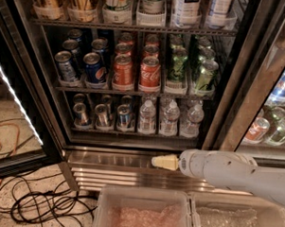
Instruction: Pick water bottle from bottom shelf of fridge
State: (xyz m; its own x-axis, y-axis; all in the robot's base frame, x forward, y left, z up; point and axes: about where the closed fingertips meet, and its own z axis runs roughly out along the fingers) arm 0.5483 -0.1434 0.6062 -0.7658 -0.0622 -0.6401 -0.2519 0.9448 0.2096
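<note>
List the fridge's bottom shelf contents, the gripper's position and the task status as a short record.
fridge: door open
bottom shelf: silver cans on the left, water bottles on the right
water bottles: upright, white caps, untouched
gripper: below the bottom shelf, in front of the fridge's base, pointing left
task status: no bottle picked yet
</note>
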